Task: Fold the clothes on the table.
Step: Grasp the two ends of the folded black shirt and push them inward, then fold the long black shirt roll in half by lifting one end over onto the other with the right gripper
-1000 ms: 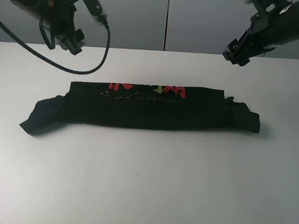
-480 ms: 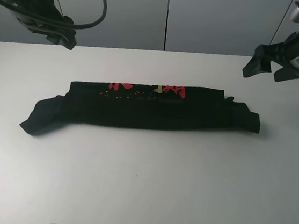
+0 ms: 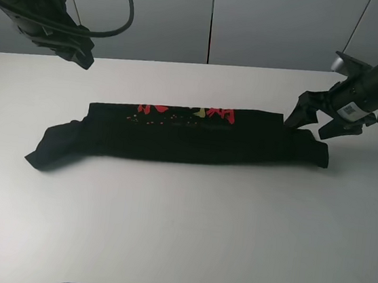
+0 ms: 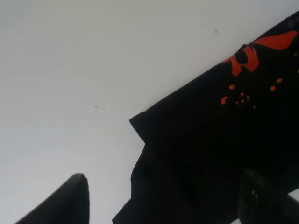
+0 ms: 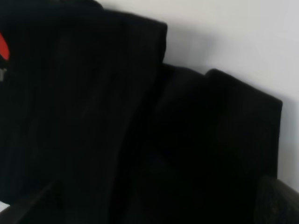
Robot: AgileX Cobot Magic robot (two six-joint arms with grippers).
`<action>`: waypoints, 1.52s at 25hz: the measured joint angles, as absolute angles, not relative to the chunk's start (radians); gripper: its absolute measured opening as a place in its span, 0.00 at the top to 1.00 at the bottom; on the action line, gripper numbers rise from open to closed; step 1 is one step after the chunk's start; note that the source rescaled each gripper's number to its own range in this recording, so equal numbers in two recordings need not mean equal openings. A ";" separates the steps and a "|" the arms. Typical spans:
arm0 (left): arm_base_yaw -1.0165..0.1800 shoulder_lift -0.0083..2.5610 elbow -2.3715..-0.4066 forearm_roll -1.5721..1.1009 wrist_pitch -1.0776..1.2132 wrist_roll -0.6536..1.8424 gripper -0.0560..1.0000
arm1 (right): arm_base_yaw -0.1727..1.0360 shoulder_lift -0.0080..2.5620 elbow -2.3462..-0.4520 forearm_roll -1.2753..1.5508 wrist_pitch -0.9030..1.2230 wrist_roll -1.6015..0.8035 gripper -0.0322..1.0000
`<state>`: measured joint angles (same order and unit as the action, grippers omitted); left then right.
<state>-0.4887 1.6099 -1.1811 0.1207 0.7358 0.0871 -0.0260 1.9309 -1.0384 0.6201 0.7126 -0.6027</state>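
T-shirt was found lying as a long folded band across mid desk | judged light, limp cotton, best pinched at end edges | right gripper was spread apart at right end, nothing held | left gripper was spread apart, raised far-left, empty

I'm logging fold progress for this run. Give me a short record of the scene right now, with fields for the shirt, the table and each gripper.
shirt: black T-shirt folded into a long strip, red print along its far edge
surface: white table, shirt lying across its middle
left gripper: open, raised near the table's far left edge, clear of the shirt
right gripper: open, low at the shirt's right end; contact cannot be told
held: nothing
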 joint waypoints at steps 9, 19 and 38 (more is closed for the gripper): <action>-0.489 1.610 -1.181 0.114 0.738 0.085 0.15 | -0.030 2.018 -1.041 0.678 0.745 -0.650 0.10; -0.489 1.610 -1.181 0.113 0.723 0.085 0.15 | -0.030 2.088 -1.045 0.914 0.858 -0.774 0.18; -0.489 1.610 -1.181 0.113 0.719 0.085 0.15 | -0.041 2.118 -1.043 0.852 0.846 -0.790 0.92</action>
